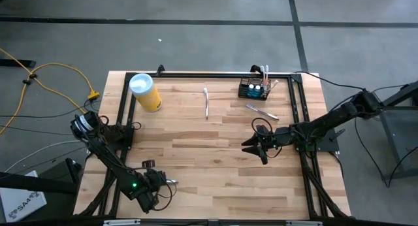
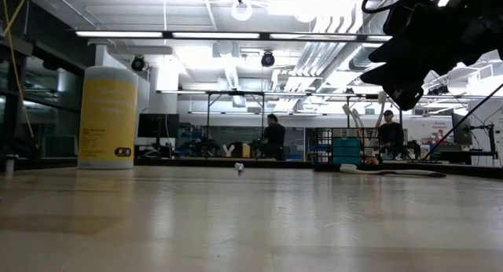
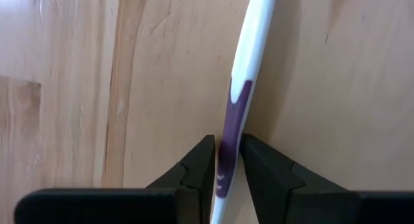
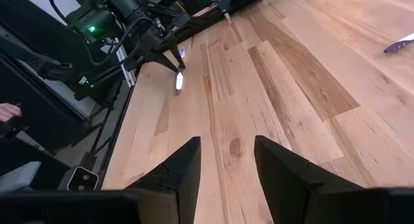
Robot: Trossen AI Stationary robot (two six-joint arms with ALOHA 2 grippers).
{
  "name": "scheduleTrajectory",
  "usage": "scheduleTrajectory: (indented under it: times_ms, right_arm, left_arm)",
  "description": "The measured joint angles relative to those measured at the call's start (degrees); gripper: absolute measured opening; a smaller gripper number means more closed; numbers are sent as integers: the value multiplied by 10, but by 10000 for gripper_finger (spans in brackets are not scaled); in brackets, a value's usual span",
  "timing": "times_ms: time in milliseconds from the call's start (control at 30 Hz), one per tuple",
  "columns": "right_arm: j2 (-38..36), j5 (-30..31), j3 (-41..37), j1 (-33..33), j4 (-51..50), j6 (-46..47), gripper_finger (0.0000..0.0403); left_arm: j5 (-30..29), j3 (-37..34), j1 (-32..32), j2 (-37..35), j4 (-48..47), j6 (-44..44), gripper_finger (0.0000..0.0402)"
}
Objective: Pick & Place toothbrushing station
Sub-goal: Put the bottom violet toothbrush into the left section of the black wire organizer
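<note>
**A:** Where is the mesh basket?

**B:** The small black wire basket (image 1: pixel 255 89) stands at the far edge of the wooden worktop (image 1: pixel 196 154), toward the right side, with toothbrush handles sticking up from it. In the level view the basket (image 2: pixel 338 150) sits on the right, far back.

**A:** What else is on the worktop?

**B:** A yellow canister with a white lid (image 1: pixel 146 91) stands at the far left. A pale toothbrush (image 1: pixel 206 103) lies near the far middle. Another toothbrush (image 1: pixel 261 111) lies just in front of the basket.

**A:** And the claws?

**B:** The left claw (image 1: pixel 171 181) is low at the near left. Its fingers (image 3: pixel 197 166) sit on either side of a white and purple toothbrush (image 3: pixel 242 94), almost touching the handle; whether they grip it, I cannot tell. The right claw (image 1: pixel 251 146) hovers over the right middle of the worktop, well in front of the basket, fingers (image 4: pixel 184 169) spread apart and holding nothing.
</note>
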Motion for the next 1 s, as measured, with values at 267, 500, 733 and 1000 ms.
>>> scheduleTrajectory:
  times_ms: [267, 500, 733, 1000]
  right_arm:
    - [0, 1, 0, 0, 0, 0, 136]
    - [0, 1, 0, 0, 0, 0, 136]
    - [0, 1, 0, 0, 0, 0, 136]
    - [0, 1, 0, 0, 0, 0, 136]
  left_arm:
    - [14, 0, -1, 0, -9, -1, 64]
    - [10, 0, 15, 0, 1, 0, 50]
    - [11, 0, 40, -1, 5, 5, 52]
    - [10, -1, 58, -1, 16, 6, 66]
